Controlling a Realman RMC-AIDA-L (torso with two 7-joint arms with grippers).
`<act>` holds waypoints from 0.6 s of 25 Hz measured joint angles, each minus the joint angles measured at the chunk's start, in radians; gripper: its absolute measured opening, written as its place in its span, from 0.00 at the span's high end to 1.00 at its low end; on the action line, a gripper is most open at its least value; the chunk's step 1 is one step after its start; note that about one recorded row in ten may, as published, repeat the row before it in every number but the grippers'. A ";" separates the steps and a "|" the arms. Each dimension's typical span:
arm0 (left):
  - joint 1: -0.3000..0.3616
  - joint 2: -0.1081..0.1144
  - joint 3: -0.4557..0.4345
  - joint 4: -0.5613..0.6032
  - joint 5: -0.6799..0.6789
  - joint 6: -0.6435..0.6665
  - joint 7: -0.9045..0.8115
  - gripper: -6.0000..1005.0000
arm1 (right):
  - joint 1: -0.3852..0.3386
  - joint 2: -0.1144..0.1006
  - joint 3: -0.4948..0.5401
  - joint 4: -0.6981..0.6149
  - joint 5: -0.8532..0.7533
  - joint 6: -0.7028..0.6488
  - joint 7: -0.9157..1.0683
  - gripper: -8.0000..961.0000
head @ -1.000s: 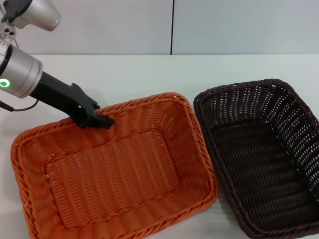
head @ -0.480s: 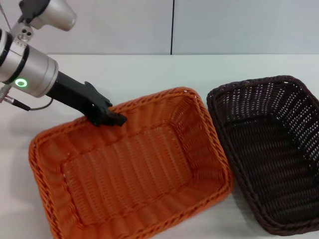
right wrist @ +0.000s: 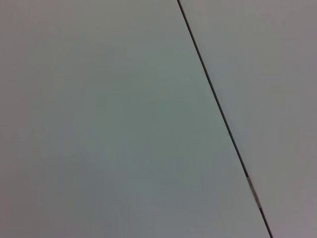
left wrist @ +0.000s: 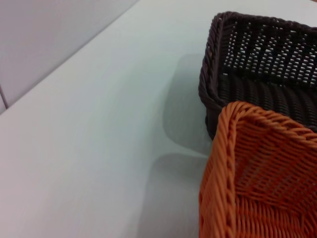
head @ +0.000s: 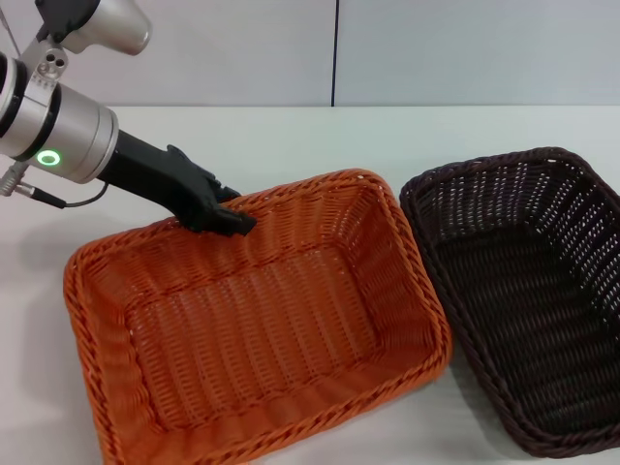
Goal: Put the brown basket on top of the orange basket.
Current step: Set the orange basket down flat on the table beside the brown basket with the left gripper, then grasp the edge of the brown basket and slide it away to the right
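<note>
I have the left gripper pinched on the far rim of the orange basket, which has slid toward the brown basket over the last second; the two now sit just beside each other past the gripper's tip. My arm reaches in low from the left. The stacking itself isn't begun. The right gripper is out of view.

Even, bright overhead light; soft shadows beside orange basket on table; no glare.
</note>
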 joint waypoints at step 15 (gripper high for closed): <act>0.083 -0.006 0.026 0.134 -0.133 -0.132 -0.032 0.19 | -0.003 0.002 -0.002 -0.002 0.000 0.001 0.000 0.41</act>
